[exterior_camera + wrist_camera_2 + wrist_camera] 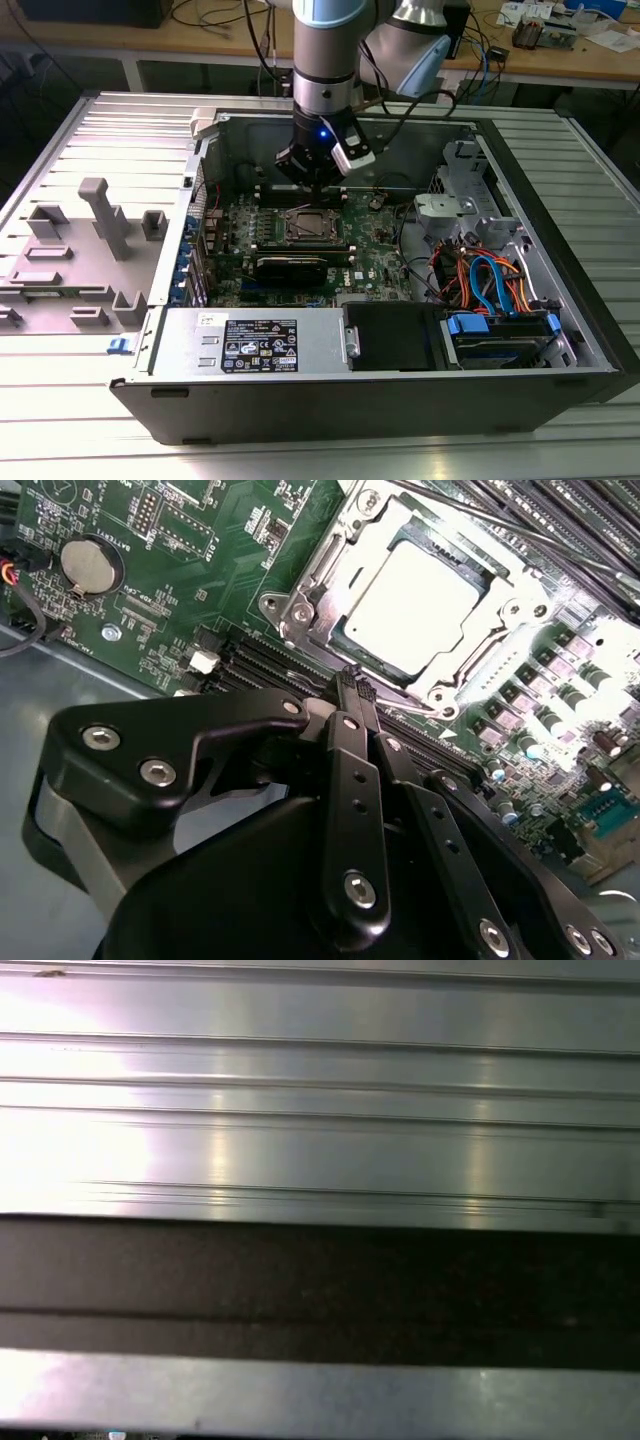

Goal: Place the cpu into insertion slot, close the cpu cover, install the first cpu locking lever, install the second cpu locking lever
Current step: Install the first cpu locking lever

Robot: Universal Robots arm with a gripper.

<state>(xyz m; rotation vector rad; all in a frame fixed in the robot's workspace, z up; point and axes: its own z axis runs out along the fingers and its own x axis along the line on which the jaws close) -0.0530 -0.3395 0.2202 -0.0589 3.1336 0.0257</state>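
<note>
The cpu [415, 600] lies flat in the insertion slot [352, 643], its silver top glaring under the light. The cpu cover [305, 592] lies down around it as a silvery frame, with the chip showing through its window. A thin metal lever rod [500, 522] runs along one side of the socket. In the second wrist view my gripper [352, 678] is shut with nothing in it, its black fingertips just off a corner of the cover. In the exterior view the gripper [316, 185] hangs right above the socket's rear edge on the green motherboard [372, 258].
The open computer case [560, 290] walls in the board. Black memory slots [255, 665] and a long black card [290, 265] flank the socket. Coloured cables [490, 275] and a drive bay sit at the exterior view's right. A grey fixture [95, 235] stands on the ribbed table at the left.
</note>
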